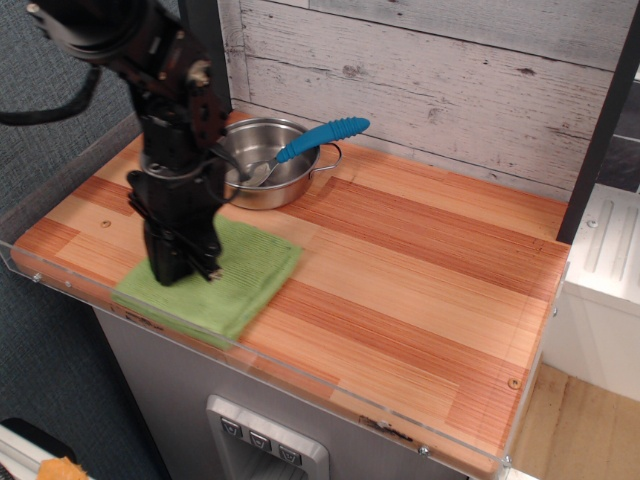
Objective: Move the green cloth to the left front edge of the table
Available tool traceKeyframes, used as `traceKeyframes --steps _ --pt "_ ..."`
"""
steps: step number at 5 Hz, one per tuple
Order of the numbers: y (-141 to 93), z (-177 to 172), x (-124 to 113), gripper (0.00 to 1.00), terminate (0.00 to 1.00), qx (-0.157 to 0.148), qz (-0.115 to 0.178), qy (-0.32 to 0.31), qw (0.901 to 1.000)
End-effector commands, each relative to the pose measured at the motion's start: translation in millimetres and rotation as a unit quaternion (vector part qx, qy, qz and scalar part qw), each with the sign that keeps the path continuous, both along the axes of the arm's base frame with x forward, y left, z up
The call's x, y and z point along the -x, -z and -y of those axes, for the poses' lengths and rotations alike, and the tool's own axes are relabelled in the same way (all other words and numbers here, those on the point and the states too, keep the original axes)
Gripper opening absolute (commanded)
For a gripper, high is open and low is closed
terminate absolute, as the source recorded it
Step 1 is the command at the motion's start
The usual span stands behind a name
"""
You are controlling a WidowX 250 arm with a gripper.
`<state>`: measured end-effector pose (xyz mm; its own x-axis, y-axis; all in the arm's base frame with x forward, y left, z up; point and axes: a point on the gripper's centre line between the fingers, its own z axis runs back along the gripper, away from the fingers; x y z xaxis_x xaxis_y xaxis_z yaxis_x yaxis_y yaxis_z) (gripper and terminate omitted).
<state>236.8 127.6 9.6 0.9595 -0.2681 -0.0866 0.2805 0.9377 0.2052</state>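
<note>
The worktop (420, 270) is a striped wood top with a clear rim, and the green cloth (245, 275) lies now on its left front part, with the near edge just beside the rim – so I judge the task is almost finished. What is left, as it seems, is only to let go of the cloth and to lift the arm away; perhaps a small push more to the corner, but this I cannot decide.

The end effector (180, 268) stands upright on the left half of the cloth and presses on it. Its fingers look drawn together, but whether they pinch the fabric or only push on it, I cannot tell.

Behind, near the wall, is a steel pot (275, 175) – in it rests a spoon with blue handle (320, 137), the handle leaning out over the right rim.
</note>
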Motion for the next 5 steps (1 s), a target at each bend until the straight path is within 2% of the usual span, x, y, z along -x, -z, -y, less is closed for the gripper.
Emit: traceKeyframes --steps 1,3,5 --pt "-9.7 -42.7 -11.0 0.0 0.0 -0.027 0.017 0.044 0.9985" --pt "-11.8 -84.3 -5.8 0.0 0.0 -0.04 0.009 0.015 0.999" --pt "-26.2 -87.7 -7.7 0.0 0.0 -0.048 0.023 0.021 0.9984"
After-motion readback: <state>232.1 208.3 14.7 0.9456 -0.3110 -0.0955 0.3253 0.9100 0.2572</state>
